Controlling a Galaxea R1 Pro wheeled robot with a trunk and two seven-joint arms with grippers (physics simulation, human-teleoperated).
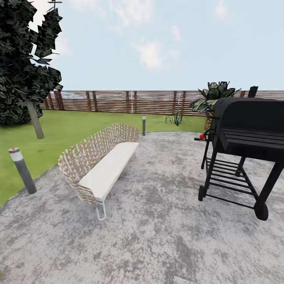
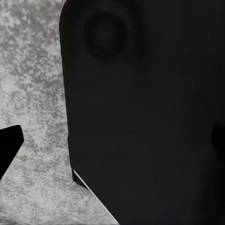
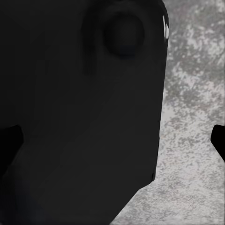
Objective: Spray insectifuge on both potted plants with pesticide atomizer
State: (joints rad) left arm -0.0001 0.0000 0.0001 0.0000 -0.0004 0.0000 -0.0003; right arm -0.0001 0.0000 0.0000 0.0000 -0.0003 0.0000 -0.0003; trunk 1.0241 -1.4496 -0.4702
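Note:
The garden's mottled grey patio (image 1: 157,221) spreads ahead, with green lawn (image 1: 71,130) and a brown slatted fence (image 1: 118,101) behind it. A small dark object with a red spot (image 1: 202,136) sticks out at the left side of the black grill; it is too small to tell whether it is the pesticide atomizer. A leafy potted plant is in view behind the grill. In the left wrist view my left gripper (image 2: 112,140) is open over paving, its dark fingertips (image 2: 9,145) far apart. My right gripper (image 3: 112,140) is open too, fingertips (image 3: 218,140) wide.
A woven wicker bench (image 1: 100,163) with a white seat stands left of centre. The black wheeled grill (image 1: 244,146) stands at the right, with a potted plant behind it. Bollard lamps (image 1: 22,169) (image 1: 144,124), a spiky agave (image 1: 176,118) and a dark tree (image 1: 23,67) edge the patio.

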